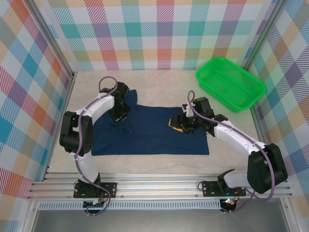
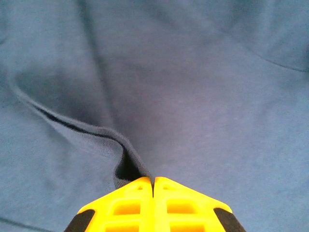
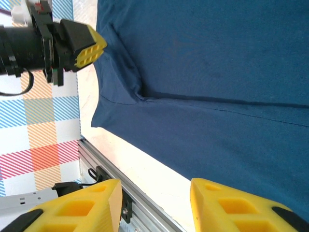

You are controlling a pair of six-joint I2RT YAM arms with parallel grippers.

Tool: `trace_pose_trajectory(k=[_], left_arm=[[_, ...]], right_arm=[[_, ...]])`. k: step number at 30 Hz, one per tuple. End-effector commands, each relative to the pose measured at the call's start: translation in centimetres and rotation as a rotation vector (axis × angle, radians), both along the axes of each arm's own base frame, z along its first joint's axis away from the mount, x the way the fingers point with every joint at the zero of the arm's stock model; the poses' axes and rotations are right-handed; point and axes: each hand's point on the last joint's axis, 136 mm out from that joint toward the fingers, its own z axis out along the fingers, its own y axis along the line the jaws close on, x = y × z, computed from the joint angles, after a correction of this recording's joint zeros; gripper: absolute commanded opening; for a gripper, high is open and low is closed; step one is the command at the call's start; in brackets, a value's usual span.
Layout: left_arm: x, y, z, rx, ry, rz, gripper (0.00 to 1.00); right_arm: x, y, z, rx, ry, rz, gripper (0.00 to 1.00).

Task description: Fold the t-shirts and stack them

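Top external view: the navy t-shirt [image 1: 149, 133] lies spread flat on the counter [image 1: 159, 79] between the arms. At its far left part the left gripper [image 2: 153, 182] has its jaws closed on a thin ridge of collar. The right gripper [image 3: 154, 188] hangs over the right side, jaws apart, holding nothing. Likely trouble: so slight a pinch slips out on lifting, or a one-sided pull drags and bunches the shirt instead of folding it.

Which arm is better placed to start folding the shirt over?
Left. The left hand is shut on a pinched ridge of the navy t-shirt; the right hand hangs open above it.
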Motion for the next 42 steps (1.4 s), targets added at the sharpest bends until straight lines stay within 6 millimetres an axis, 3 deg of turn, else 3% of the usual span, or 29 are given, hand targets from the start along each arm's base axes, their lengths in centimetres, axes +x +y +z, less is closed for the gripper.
trace_pose_trajectory(k=[1, 7, 17, 23, 24, 25, 27, 28, 30, 32, 34, 38, 42], left_arm=[[0.4, -1.3, 0.1, 0.071, 0.036, -0.130, 0.00], [2.0, -3.7, -0.5, 0.145, 0.062, -0.298, 0.00], [1.8, -6.7, -2.1, 0.227, 0.106, -0.519, 0.00], [2.0, -6.1, -2.4, 0.304, 0.110, -0.533, 0.01], [2.2, -6.0, -2.2, 0.312, 0.100, -0.527, 0.05], [2.4, -5.9, -1.8, 0.317, 0.086, -0.519, 0.17], [2.9, -5.8, -0.2, 0.327, 0.046, -0.491, 0.56], [3.1, -5.7, 1.1, 0.327, 0.016, -0.471, 0.63], [2.8, -5.1, 3.2, 0.315, -0.024, -0.426, 0.67], [1.5, -3.7, 4.9, 0.267, -0.039, -0.345, 0.66], [-0.8, -1.2, 4.9, 0.183, -0.005, -0.231, 0.62], [-6.8, 3.7, 1.9, -0.009, 0.139, 0.003, 0.42], [-10.9, 7.3, -0.6, -0.070, 0.221, 0.152, 0.29]], right_arm=[[-0.1, -0.2, 0.8, -0.009, -0.013, -0.008, 0.41], [-0.4, -0.6, 0.5, -0.024, -0.004, -0.019, 0.41], [-0.8, -1.0, 0.0, -0.036, 0.015, -0.024, 0.41], [-0.7, -0.8, -0.2, -0.035, 0.027, -0.018, 0.42], [-0.7, -0.9, -0.4, -0.040, 0.032, -0.019, 0.42], [-0.8, -1.0, -0.6, -0.050, 0.038, -0.024, 0.42], [-0.9, -1.6, -1.2, -0.086, 0.054, -0.044, 0.42], [-0.9, -2.1, -1.7, -0.118, 0.070, -0.066, 0.43], [-1.1, -3.5, -3.0, -0.177, 0.116, -0.121, 0.43], [-1.1, -4.7, -4.4, -0.192, 0.182, -0.180, 0.43], [-1.3, -6.2, -6.0, -0.205, 0.262, -0.251, 0.42], [-1.9, -8.5, -8.4, -0.256, 0.371, -0.346, 0.38], [-3.1, -10.3, -10.7, -0.341, 0.488, -0.396, 0.34]])
